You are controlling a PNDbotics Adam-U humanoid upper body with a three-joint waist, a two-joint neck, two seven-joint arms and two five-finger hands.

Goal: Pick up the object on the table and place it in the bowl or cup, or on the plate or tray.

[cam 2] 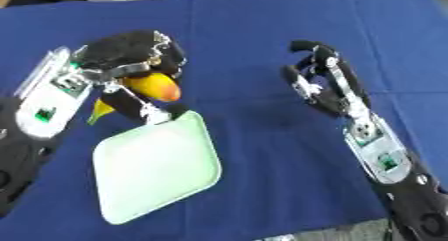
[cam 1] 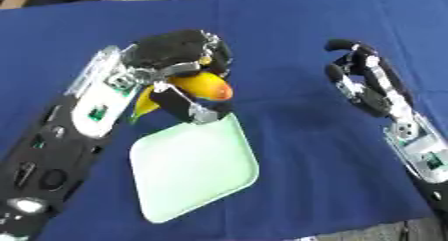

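My left hand (cam 1: pixel 179 55) is curled round a yellow and orange-red fruit (cam 1: pixel 208 86), shaped like a banana. It holds the fruit just above the far corner of a pale green square tray (cam 1: pixel 197 170) that lies on the blue cloth. A yellow-green end of the fruit (cam 1: pixel 144 105) sticks out below the hand on the left. My right hand (cam 1: pixel 363 80) hovers at the right with its fingers loosely curled and nothing in it, well apart from the tray.
A blue cloth (cam 1: pixel 297 30) covers the table. Its front edge shows at the bottom right (cam 1: pixel 385 225). Both forearms reach in from the lower corners.
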